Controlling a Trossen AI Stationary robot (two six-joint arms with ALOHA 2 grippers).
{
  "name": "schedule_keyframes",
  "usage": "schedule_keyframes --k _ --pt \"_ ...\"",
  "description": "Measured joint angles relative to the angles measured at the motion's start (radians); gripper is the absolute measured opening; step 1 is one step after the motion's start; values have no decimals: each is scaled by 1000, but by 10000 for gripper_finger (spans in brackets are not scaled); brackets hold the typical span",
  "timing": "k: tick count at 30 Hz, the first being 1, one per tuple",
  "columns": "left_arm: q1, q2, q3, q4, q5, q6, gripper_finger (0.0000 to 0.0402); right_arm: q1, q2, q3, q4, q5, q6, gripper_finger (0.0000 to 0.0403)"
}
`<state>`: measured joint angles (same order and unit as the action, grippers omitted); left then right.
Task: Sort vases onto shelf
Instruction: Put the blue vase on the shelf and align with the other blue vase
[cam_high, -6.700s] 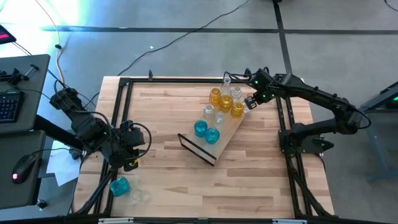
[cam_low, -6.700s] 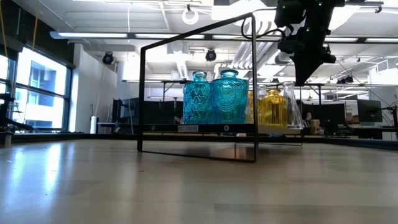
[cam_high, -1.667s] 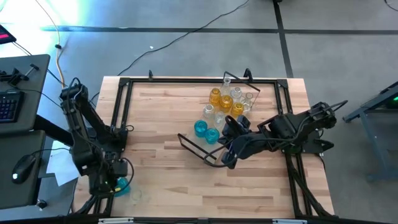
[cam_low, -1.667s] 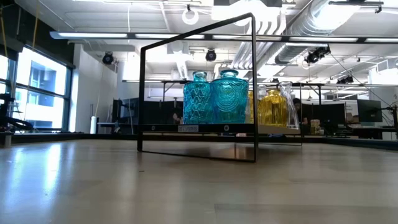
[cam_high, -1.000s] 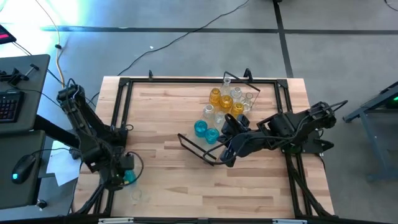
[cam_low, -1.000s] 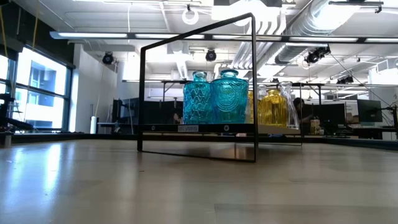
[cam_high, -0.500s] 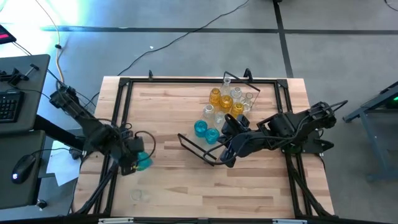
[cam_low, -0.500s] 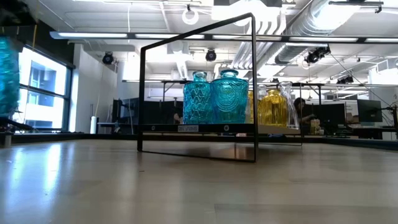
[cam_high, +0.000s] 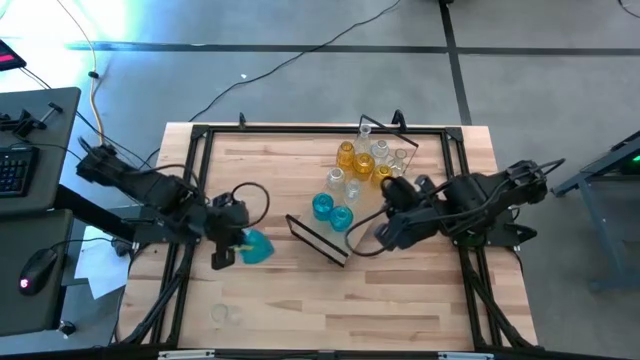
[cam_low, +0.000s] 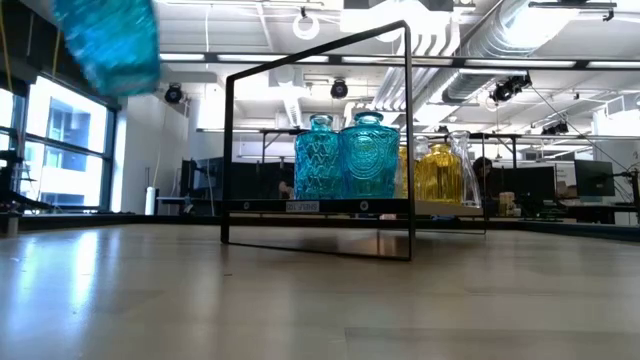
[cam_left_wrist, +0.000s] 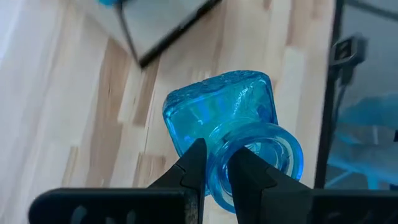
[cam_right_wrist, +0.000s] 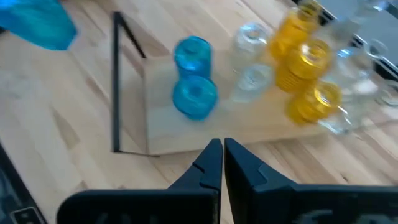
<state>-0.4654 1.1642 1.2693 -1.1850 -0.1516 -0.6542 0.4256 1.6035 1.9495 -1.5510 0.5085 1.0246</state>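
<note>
The left tool (cam_high: 232, 247) holds a blue vase (cam_high: 255, 246) above the left part of the tabletop (cam_high: 270, 300), its fingers (cam_left_wrist: 193, 167) pinching the rim of the neck, one inside the mouth and one outside, so the body hangs free beyond them. That grip likely suits setting the vase down on its base without the fingers crowding its neighbours. The shelf (cam_high: 365, 222) lies slantwise right of centre, well apart from the carried vase, with two blue vases (cam_high: 332, 211) at its near end, amber vases (cam_high: 364, 165) and clear vases (cam_high: 381, 152) farther along, so colours look grouped and the carried one probably belongs by the blue pair. One small clear vase (cam_high: 220, 314) sits alone near the tabletop's near-left corner, not yet sorted. The right tool (cam_high: 383, 228), fingers pressed together and empty, is drawing back just right of the shelf, out of the way.
</note>
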Motion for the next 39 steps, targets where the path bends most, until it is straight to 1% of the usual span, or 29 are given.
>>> schedule_keyframes --k 2,12,15,22,25,29,32,39 --pt "21 27 54 1 0 36 37 0 -11 0 -24 0 24 0" --pt "110 213 344 1 15 225 37 0 -24 0 -20 -6 -11 0" --pt "133 269 441 2 18 279 37 11 -24 0 -20 -31 -1 0" --pt "203 380 655 0 19 403 37 124 -23 -1 -19 -35 128 0" --pt "241 426 721 -1 25 458 37 175 -23 -1 -20 -15 199 0" --pt "293 495 781 2 70 531 37 230 -23 -1 -20 15 276 0" --pt "325 557 820 7 97 579 37 264 -23 -2 -20 18 322 0" --pt "376 716 915 33 196 649 37 313 -22 -2 -20 52 376 0"
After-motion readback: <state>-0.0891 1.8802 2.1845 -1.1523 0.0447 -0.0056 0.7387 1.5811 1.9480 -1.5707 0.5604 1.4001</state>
